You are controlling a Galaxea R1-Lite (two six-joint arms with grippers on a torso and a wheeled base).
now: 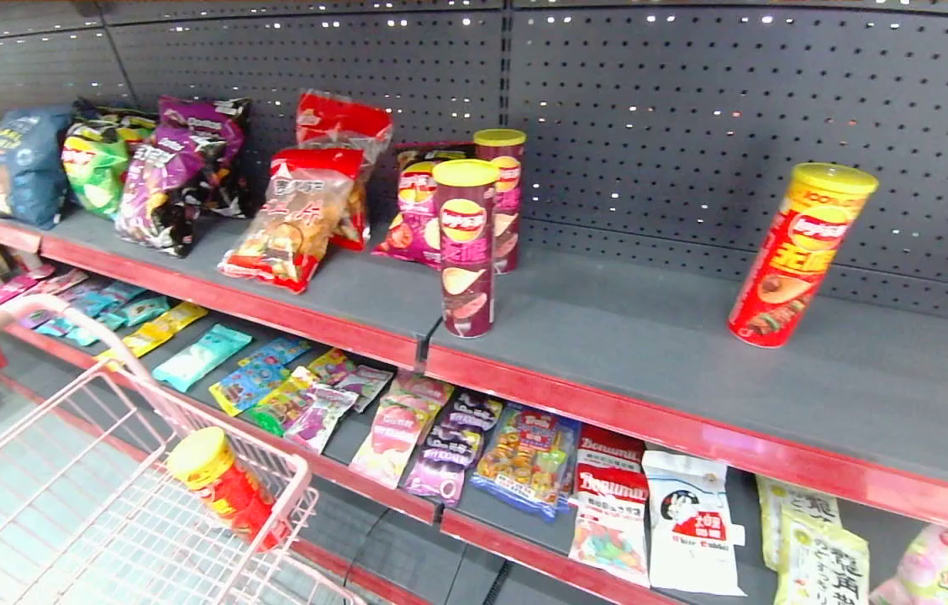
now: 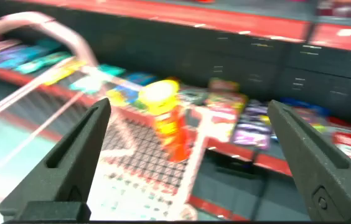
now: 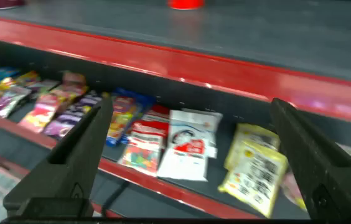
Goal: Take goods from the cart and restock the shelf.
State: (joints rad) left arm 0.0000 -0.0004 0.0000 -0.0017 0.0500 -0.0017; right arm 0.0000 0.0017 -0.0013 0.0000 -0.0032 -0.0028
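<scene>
A red chip can with a yellow lid [image 1: 222, 486] stands in the far corner of the pink wire cart [image 1: 62, 470]. In the left wrist view this can [image 2: 166, 124] lies ahead of my left gripper [image 2: 191, 177], which is open and empty, well short of it. On the grey upper shelf [image 1: 625, 336] a matching red can [image 1: 802, 254] stands at the right, and two purple cans [image 1: 466, 248] stand in the middle. My right gripper [image 3: 188, 174] is open and empty, facing the red front edge of the shelf [image 3: 225, 62] and the packets below.
Chip bags [image 1: 180, 172] crowd the upper shelf's left half; a wide bare stretch separates the purple cans from the red can. The lower shelf holds rows of flat snack packets [image 1: 524, 458]. The cart handle [image 1: 62, 315] rises close to the shelf front.
</scene>
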